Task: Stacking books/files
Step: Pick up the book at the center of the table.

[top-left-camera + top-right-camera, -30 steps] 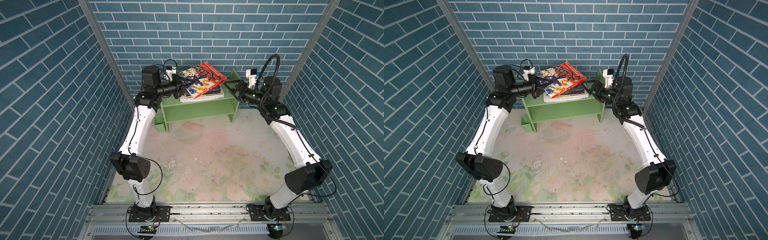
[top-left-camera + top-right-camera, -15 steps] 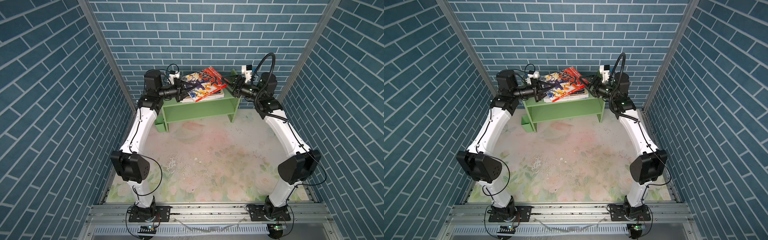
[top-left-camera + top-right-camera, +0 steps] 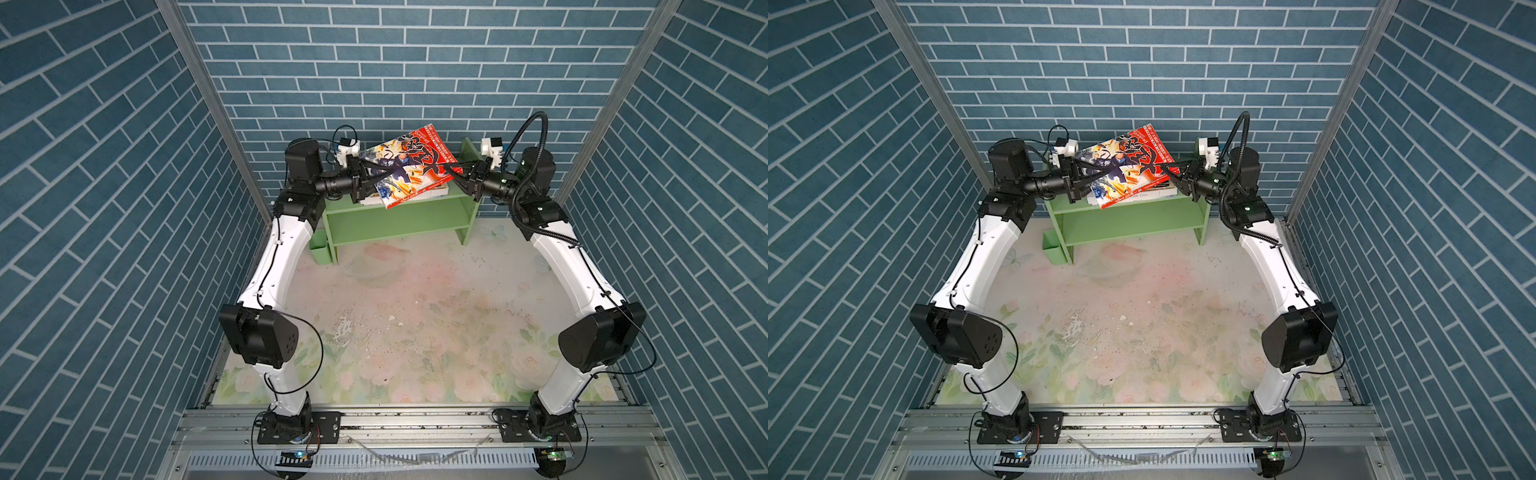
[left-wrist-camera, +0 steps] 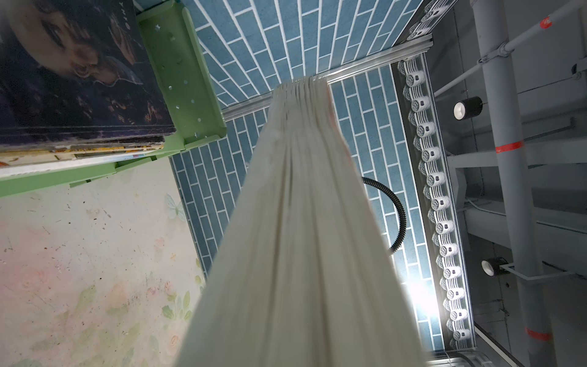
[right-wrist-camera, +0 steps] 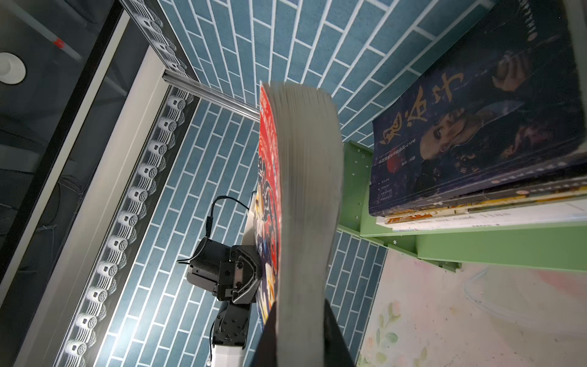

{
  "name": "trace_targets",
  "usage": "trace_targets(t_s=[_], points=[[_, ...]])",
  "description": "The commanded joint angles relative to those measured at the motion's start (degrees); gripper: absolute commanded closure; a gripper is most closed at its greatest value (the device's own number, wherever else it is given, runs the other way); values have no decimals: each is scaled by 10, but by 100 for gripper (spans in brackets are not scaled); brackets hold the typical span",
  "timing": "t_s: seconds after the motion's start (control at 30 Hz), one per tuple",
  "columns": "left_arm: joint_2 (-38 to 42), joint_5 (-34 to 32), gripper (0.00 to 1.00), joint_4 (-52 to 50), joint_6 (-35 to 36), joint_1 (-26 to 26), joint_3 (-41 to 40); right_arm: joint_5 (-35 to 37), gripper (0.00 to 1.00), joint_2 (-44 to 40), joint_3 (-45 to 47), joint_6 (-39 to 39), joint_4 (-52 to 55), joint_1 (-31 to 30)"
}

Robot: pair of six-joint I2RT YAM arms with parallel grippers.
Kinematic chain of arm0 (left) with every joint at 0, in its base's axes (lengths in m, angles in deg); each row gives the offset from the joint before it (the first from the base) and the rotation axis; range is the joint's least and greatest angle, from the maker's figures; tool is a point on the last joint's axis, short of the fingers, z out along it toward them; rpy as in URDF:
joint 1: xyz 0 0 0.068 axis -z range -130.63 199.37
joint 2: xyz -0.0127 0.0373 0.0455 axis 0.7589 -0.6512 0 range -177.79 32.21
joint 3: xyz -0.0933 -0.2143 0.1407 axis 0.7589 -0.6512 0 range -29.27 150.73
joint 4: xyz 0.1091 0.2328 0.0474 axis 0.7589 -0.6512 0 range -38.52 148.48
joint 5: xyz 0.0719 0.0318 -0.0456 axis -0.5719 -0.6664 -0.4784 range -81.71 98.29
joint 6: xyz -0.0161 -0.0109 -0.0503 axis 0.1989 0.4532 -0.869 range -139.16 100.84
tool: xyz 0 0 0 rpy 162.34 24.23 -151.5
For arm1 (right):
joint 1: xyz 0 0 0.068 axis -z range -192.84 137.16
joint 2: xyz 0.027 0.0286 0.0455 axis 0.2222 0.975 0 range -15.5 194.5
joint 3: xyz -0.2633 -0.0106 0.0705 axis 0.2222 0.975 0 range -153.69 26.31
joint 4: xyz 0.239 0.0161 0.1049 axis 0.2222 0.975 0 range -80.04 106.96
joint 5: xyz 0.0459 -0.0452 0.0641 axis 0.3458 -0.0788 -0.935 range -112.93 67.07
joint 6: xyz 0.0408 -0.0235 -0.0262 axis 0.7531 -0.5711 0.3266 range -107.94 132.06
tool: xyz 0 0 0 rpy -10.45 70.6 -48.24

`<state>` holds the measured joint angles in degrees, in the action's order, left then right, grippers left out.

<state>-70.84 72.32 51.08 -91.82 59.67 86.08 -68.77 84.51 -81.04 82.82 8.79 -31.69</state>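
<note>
Lifting step: left claw and right claw clamp the tilted red comic over the stack; next, probably raise it higher.

A cream-paged book fills the middle, edge-on; a dark book tops the stack on the green shelf.

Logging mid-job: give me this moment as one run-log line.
red comic: tilted, over stack on green shelf | left gripper: shut on comic | right gripper: shut on comic, opposite edge
</note>
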Motion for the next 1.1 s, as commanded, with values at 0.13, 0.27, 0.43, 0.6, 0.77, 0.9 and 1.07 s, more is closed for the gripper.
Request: trace_targets(t_s=[0.13, 0.27, 0.43, 0.6, 0.77, 0.9, 1.07], points=[[19, -38, 29, 208, -88, 1, -33, 102, 100, -32, 72, 46, -155, 0], [30, -77, 17, 233, -90, 1, -48, 131, 100, -34, 64, 71, -204, -1], [46, -101, 11, 179, -43, 1, -47, 142, 100, -40, 29, 72, -215, -2], [77, -149, 8, 60, 57, 1, -55, 172, 100, -49, 11, 57, -221, -2], [112, -185, 5, 19, 104, 9, -95, 167, 100, -17, -51, 50, -218, -3], [107, -195, 3, -2, 121, 38, -93, 146, 100, 22, -105, 72, -225, -7], [96, -222, 3, 22, 104, 47, -87, 127, 100, 48, -151, 79, -213, -15]])
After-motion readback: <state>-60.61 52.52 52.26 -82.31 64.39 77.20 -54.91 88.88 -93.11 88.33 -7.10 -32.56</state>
